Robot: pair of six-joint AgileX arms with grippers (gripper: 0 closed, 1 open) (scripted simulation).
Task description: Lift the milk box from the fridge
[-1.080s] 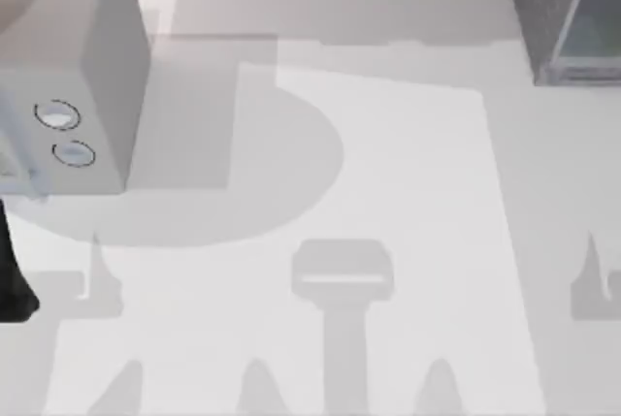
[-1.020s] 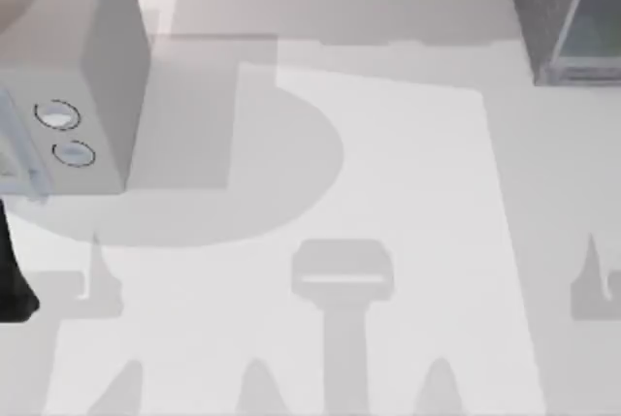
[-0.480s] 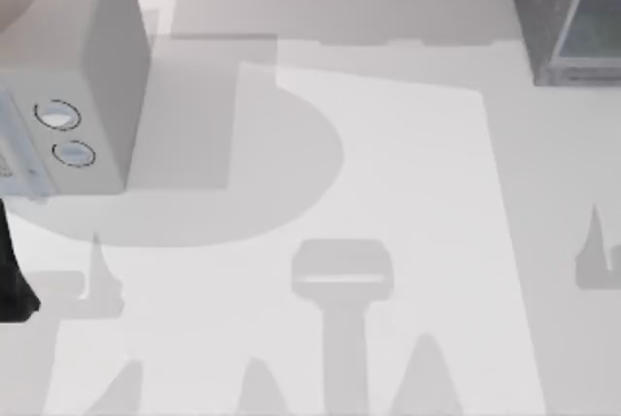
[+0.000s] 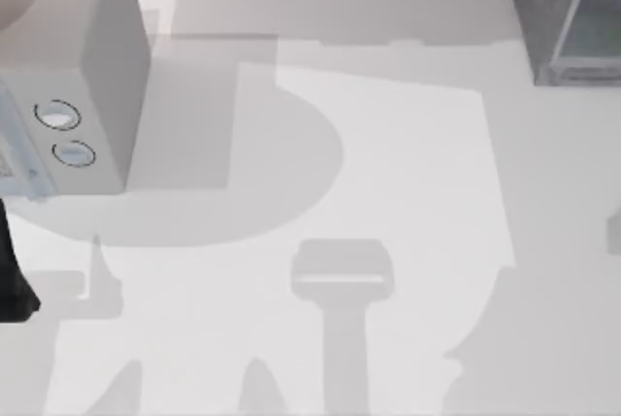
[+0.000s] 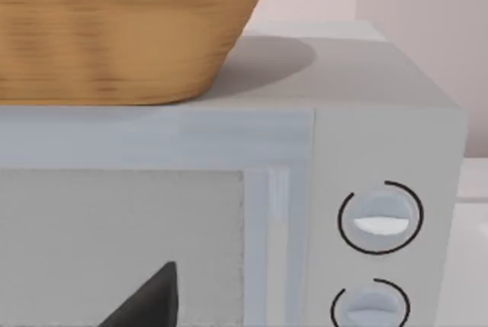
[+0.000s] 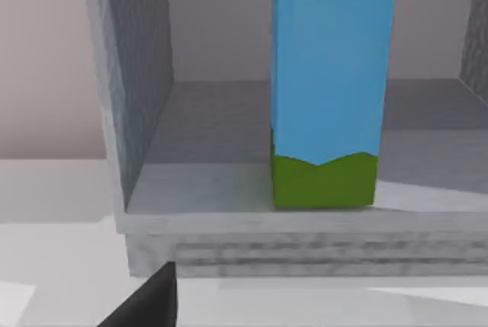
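The milk box [image 6: 328, 91] stands upright on the floor of the fridge [image 6: 137, 113], close to the front lip of that floor, with open shelf space on the side toward the fridge's dark grey wall and plain back wall behind it. As a judgement, a small carton like this is probably light and fairly stiff, but its flat smooth sides could slip and its walls could dent if squeezed hard, so a moderate pinch across the two blue side faces, around mid-height and above the green strip, looks like the best hold. The front of the fridge appears open in the right wrist view, so nothing stands between the right arm and the carton; the raised front ledge of the fridge is the thing to clear, and the side wall limits how far the fingers can spread on that side. A dark fingertip of the right gripper [image 6: 149, 300] shows just in front of the ledge, well short of the carton; whether its fingers are spread or closed I cannot tell. Across the table [image 4: 388, 164] from the fridge sits a lighter grey box with two round dials [image 4: 73, 67], with a wicker basket [image 5: 122, 30] resting on top of it. The left gripper [image 5: 149, 300] sits parked in front of that box, its finger state unclear too.
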